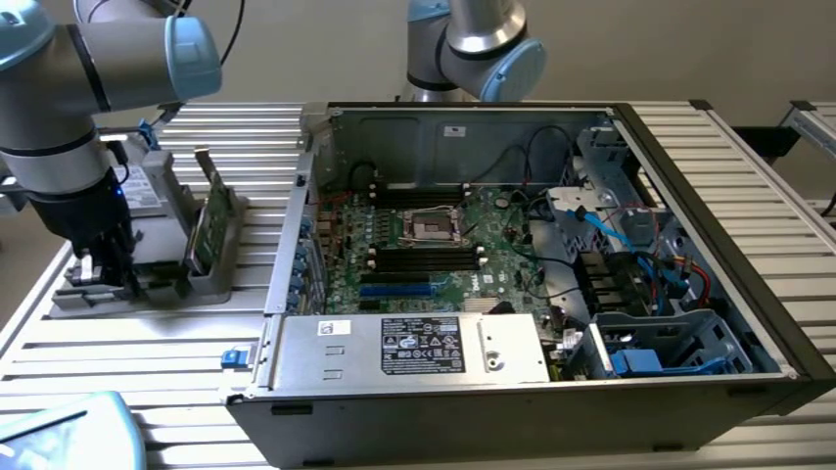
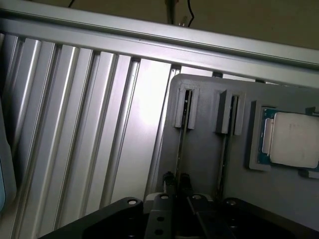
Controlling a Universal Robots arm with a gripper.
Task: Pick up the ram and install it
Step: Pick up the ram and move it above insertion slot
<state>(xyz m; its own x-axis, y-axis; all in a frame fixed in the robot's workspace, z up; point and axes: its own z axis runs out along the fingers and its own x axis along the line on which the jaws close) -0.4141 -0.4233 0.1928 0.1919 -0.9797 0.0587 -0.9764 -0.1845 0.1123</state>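
the ram (image 2: 183,134) stands on edge in a slot of the grey holder (image 2: 202,154) on the table (image 2: 99,129), one end right at the end effector (image 2: 177,180); whether that grips it, i cannot tell.

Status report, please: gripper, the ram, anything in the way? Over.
Gripper down at gray holder, over one ram stick. Ram stick on edge in its slot, not yet in the motherboard. Processor chip sits apart in the holder.

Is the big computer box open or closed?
Open. The computer case lies on its side with no cover on top, so the green motherboard and the silver power supply show inside.
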